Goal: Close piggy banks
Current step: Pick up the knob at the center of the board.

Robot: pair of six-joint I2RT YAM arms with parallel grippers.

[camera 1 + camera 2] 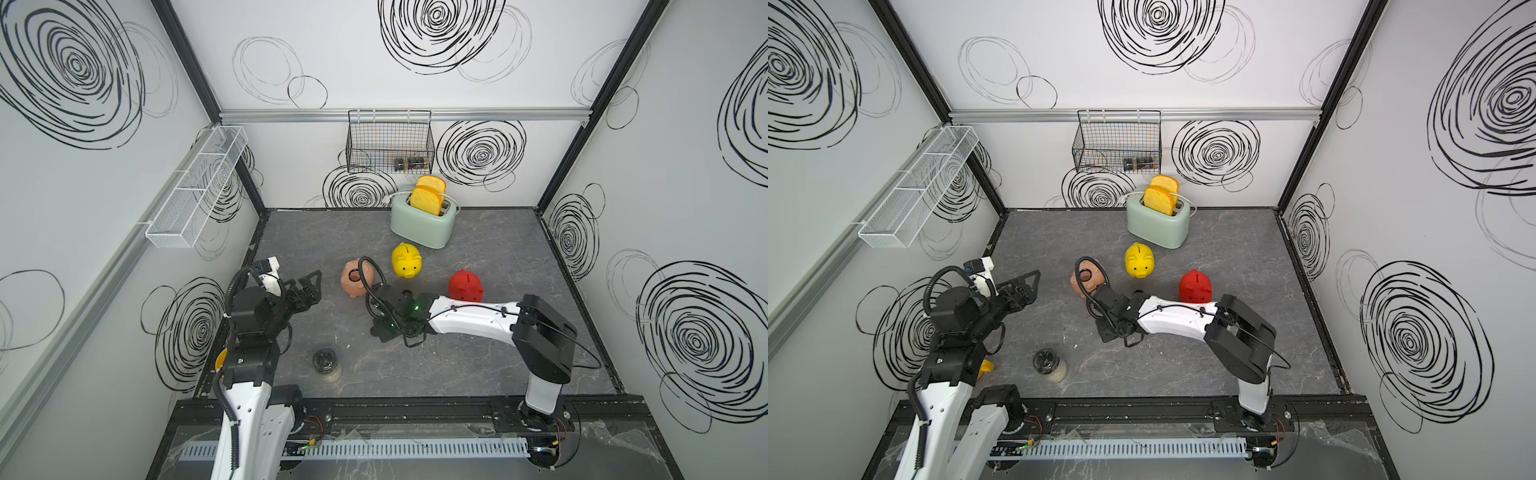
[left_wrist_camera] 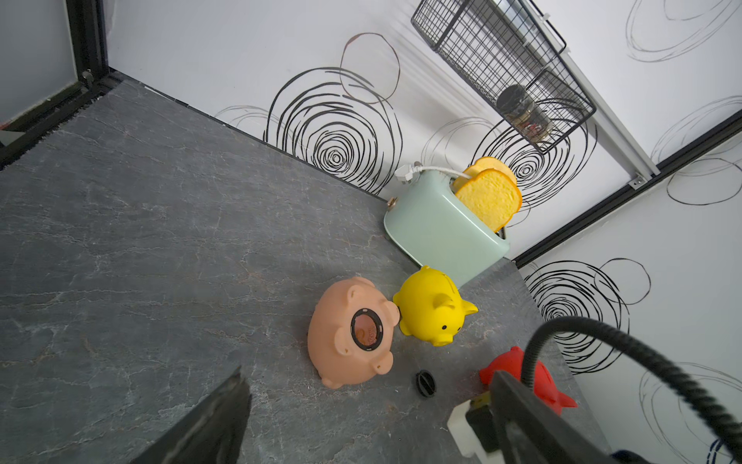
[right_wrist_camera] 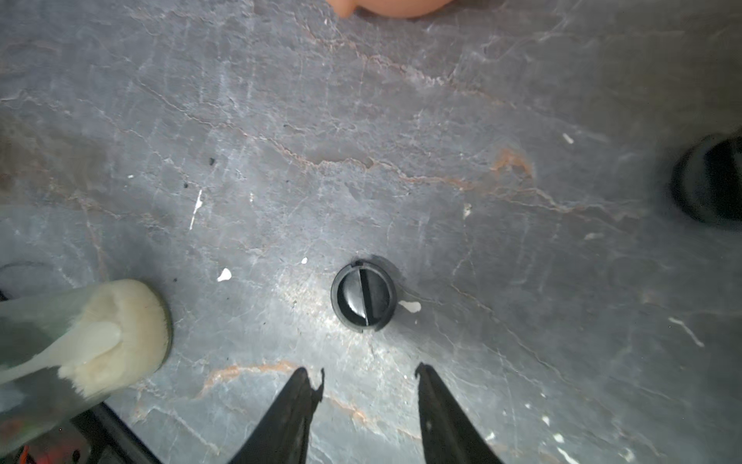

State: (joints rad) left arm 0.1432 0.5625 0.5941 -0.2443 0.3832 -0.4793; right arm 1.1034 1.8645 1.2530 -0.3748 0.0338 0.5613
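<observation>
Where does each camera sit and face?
Top views: high at the front, looking down on the table; left arm, right arm show.
Left wrist: looks toward the back wall, past pink pig, yellow pig, toaster; left gripper fingers show.
Right wrist: looks straight down at a black plug ahead of the open right gripper.
Shared: pink pig, in all.

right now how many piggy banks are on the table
3. The pink piggy bank lies tipped over, belly hole showing; the yellow piggy bank stands just before the toaster; the red piggy bank stands apart to their right. None seems hidden.
</observation>
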